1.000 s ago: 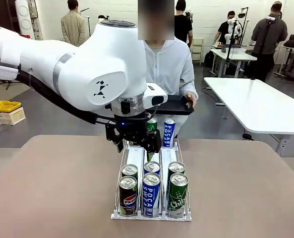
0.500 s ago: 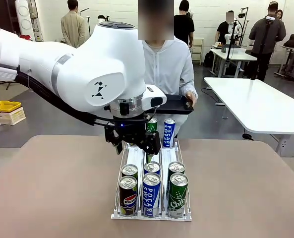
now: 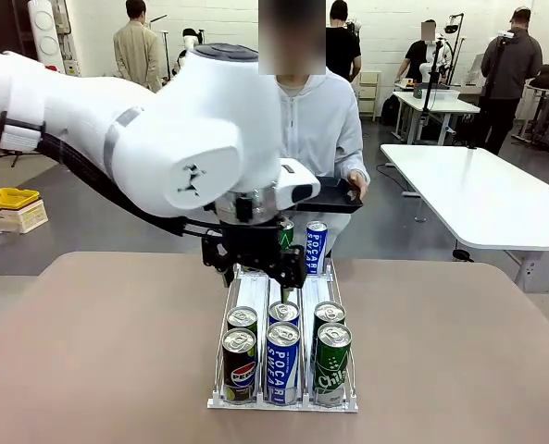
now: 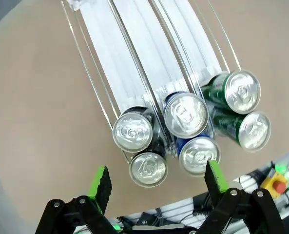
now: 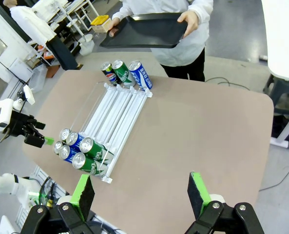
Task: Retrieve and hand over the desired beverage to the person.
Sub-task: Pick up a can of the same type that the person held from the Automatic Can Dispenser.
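A clear wire rack [image 3: 254, 291] on the tan table holds beverage cans. At its near end stand Pepsi cans [image 3: 240, 359], Pocari Sweat cans [image 3: 282, 354] and green Chilsung cans [image 3: 331, 354], two deep. More cans [image 3: 316, 246] stand at the far end. My left gripper [image 3: 255, 271] hangs open above the rack. In the left wrist view the left gripper [image 4: 157, 179] looks down on the near can tops, with a Pepsi can [image 4: 147, 168] and a Pocari can [image 4: 199, 155] closest. My right gripper [image 5: 140, 191] is open and empty, high over the table. The person [image 3: 316, 120] stands at the far side holding a black tray [image 3: 334, 196].
The table edge [image 5: 261, 97] runs well away on the right, with open tabletop [image 5: 193, 126] beside the rack. A white table [image 3: 487, 194] stands at the back right. A yellow bin [image 3: 8, 198] sits at the left. Other people stand farther off.
My left arm has rolled its wrist and shifted slightly right over the rack. Both grippers remain open. The cans and the person's tray have not moved.
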`<state>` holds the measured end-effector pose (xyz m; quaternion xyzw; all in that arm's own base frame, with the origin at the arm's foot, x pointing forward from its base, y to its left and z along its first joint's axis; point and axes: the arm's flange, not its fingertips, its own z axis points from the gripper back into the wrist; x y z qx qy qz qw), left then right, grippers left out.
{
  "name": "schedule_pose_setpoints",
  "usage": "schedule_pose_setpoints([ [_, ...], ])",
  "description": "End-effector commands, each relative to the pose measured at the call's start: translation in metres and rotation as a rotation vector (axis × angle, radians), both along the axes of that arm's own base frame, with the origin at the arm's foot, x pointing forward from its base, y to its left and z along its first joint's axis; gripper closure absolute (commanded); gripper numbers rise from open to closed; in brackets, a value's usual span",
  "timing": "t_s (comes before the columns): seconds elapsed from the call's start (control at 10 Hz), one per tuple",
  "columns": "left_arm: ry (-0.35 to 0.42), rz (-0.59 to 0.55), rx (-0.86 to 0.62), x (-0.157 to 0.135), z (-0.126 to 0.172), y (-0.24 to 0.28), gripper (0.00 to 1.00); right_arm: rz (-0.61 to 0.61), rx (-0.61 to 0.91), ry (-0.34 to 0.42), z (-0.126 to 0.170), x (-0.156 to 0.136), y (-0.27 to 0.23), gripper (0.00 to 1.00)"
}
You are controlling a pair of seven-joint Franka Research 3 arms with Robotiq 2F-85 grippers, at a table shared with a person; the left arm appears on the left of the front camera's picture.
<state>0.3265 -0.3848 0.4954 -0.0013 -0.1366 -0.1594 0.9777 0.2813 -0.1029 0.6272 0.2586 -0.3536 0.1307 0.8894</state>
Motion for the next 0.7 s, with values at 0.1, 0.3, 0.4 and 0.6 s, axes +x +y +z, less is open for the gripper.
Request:
schedule_pose_setpoints([
  [0.1,0.007,0.254,0.054,-0.015,-0.018,-0.049,0.0,0.025,0.018,-0.013,-0.001,0.0,0.0,0.0],
  [0.3,0.047,0.36,0.044,-0.014,-0.027,-0.056,0.0,0.025,0.018,-0.013,-0.001,0.0,0.0,0.0],
  [0.4,0.07,0.388,0.007,-0.012,-0.029,-0.055,0.0,0.025,0.018,-0.013,-0.001,0.0,0.0,0.0],
  [0.6,0.095,0.358,-0.027,-0.009,-0.038,-0.051,0.0,0.025,0.018,-0.013,-0.001,0.0,0.0,0.0],
])
